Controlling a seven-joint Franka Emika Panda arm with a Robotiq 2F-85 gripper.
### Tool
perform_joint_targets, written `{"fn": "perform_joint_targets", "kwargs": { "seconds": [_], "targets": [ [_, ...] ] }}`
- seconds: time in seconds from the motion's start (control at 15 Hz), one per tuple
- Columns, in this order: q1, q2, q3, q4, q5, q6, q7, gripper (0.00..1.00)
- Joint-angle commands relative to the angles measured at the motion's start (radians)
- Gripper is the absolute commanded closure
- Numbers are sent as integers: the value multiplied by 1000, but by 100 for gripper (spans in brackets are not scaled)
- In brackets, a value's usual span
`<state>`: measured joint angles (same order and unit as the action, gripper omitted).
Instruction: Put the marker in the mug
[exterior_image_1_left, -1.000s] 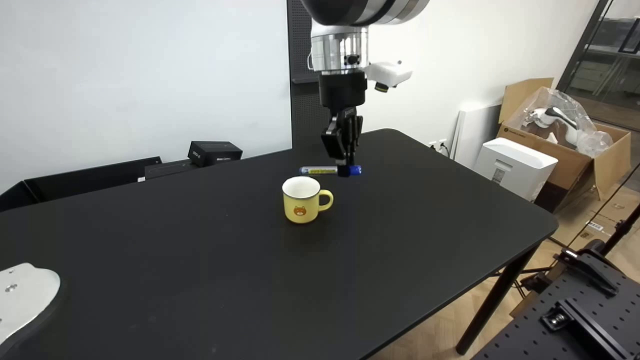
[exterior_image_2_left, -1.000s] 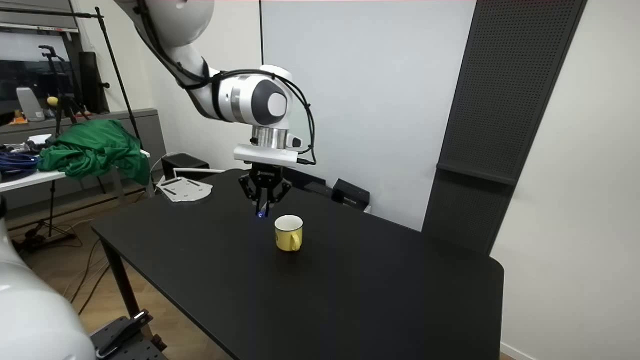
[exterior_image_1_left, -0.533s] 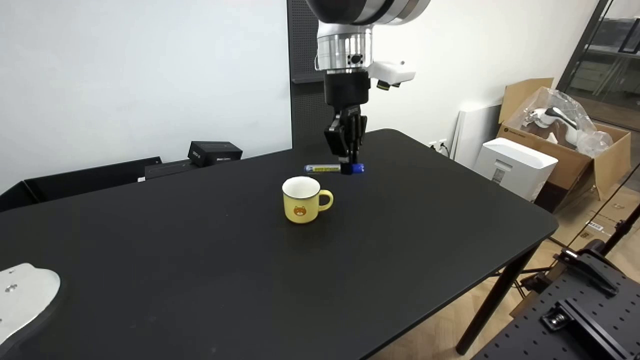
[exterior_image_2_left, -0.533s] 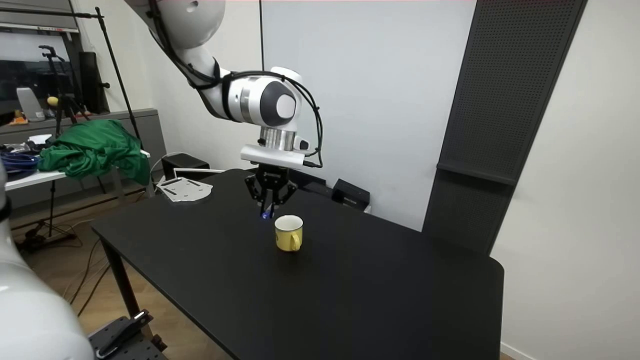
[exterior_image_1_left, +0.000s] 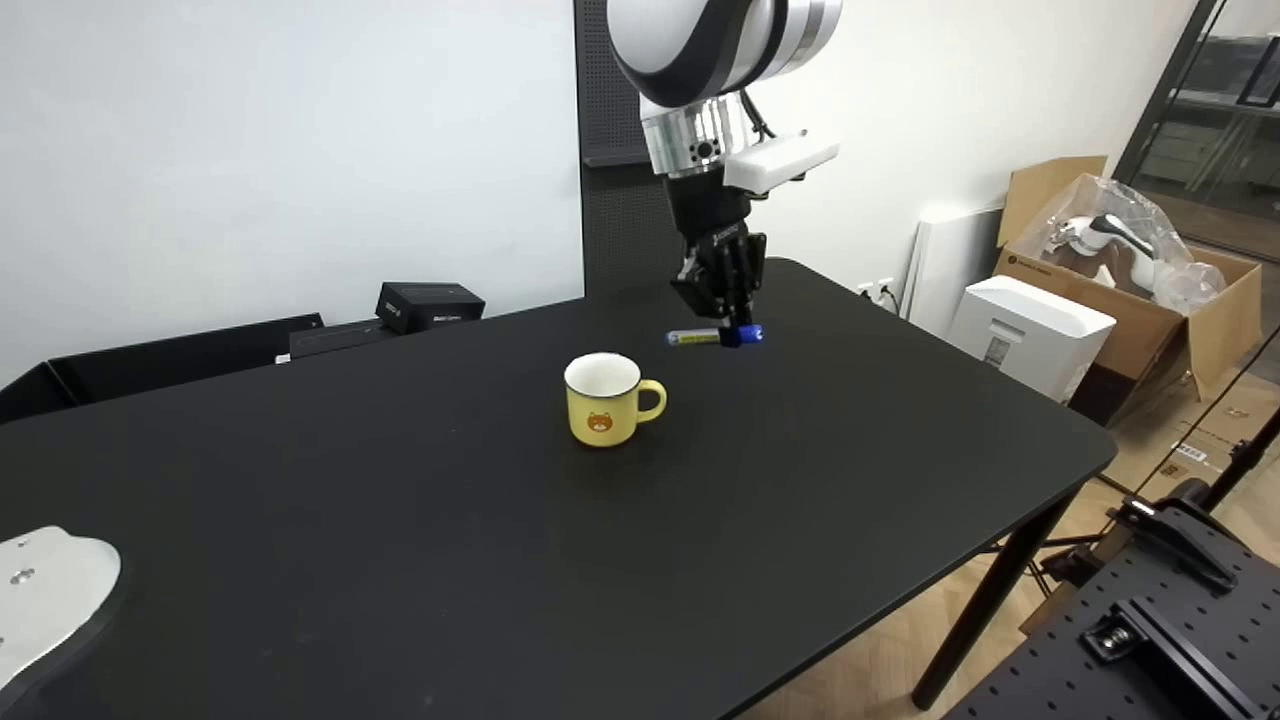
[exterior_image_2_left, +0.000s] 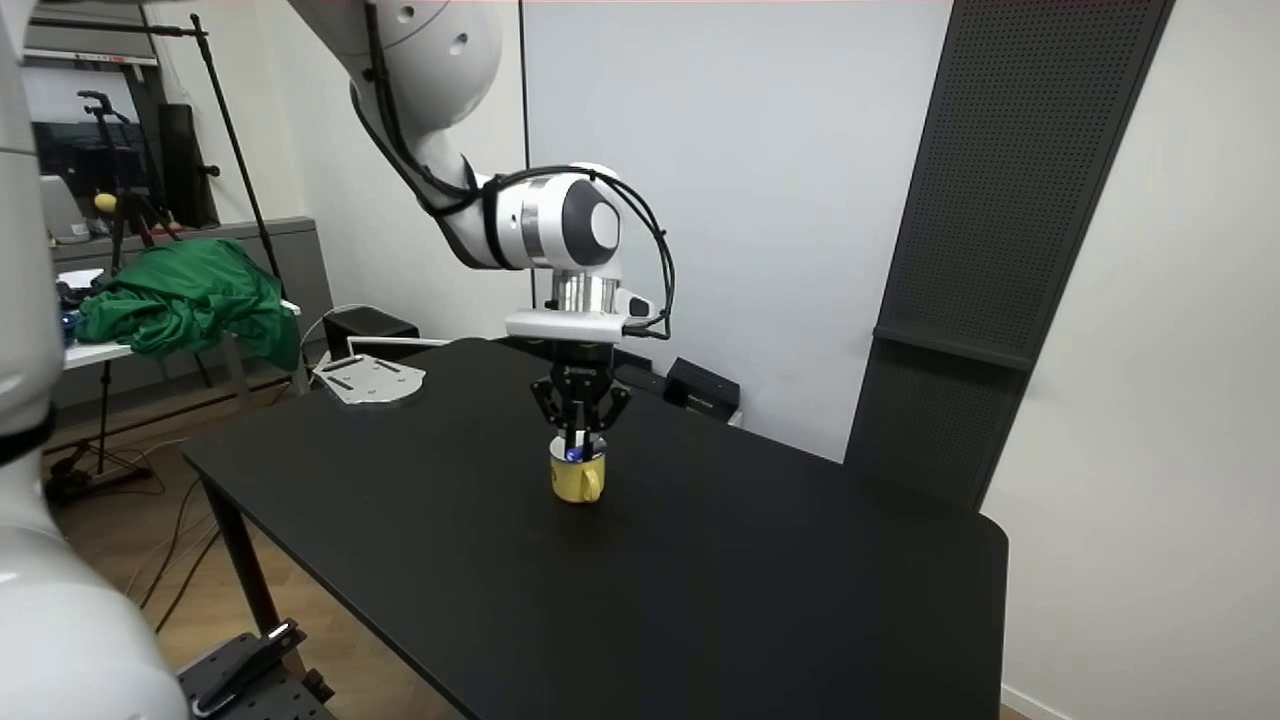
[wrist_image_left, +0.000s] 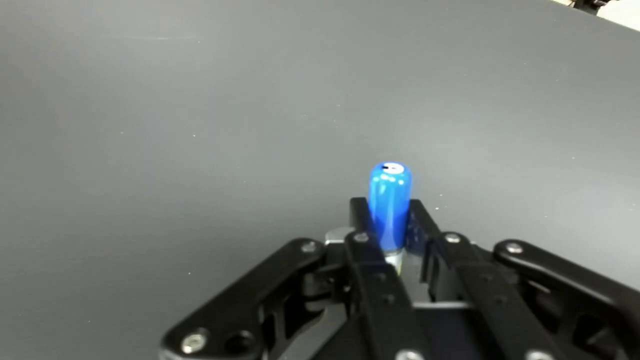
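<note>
The yellow mug (exterior_image_1_left: 602, 415) stands upright on the black table; it also shows in an exterior view (exterior_image_2_left: 578, 483), partly covered by my fingers. My gripper (exterior_image_1_left: 738, 336) is shut on the marker (exterior_image_1_left: 692, 337) near its blue cap. The marker lies roughly level in the air, its clear-white end pointing left toward the mug's side. My gripper (exterior_image_2_left: 580, 450) overlaps the mug's opening in an exterior view, but stands right of the mug and apart from it in an exterior view. In the wrist view the gripper (wrist_image_left: 388, 205) pinches the marker's cap (wrist_image_left: 390, 200); the mug is out of view there.
The black table (exterior_image_1_left: 400, 560) carries a white metal plate (exterior_image_2_left: 370, 380) at one end. Black boxes (exterior_image_1_left: 430, 305) stand by the wall side. A white bin (exterior_image_1_left: 1030, 335) and a cardboard box (exterior_image_1_left: 1130, 290) stand off the table.
The gripper has moved right in both exterior views with the marker held, and the wrist has tilted. It now overlaps the mug's opening in an exterior view. The mug has not moved.
</note>
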<state>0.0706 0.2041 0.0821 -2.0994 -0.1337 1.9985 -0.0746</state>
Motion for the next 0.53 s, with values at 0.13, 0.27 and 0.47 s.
{"fn": "perform_joint_targets", "kwargs": {
  "seconds": [0.13,0.27,0.47],
  "targets": [
    [17,141,4,227,44,-222,48,95],
    [20,178,10,302,87,-299,44,95],
    [28,232,11,405,123,-372,46,95]
  ]
}}
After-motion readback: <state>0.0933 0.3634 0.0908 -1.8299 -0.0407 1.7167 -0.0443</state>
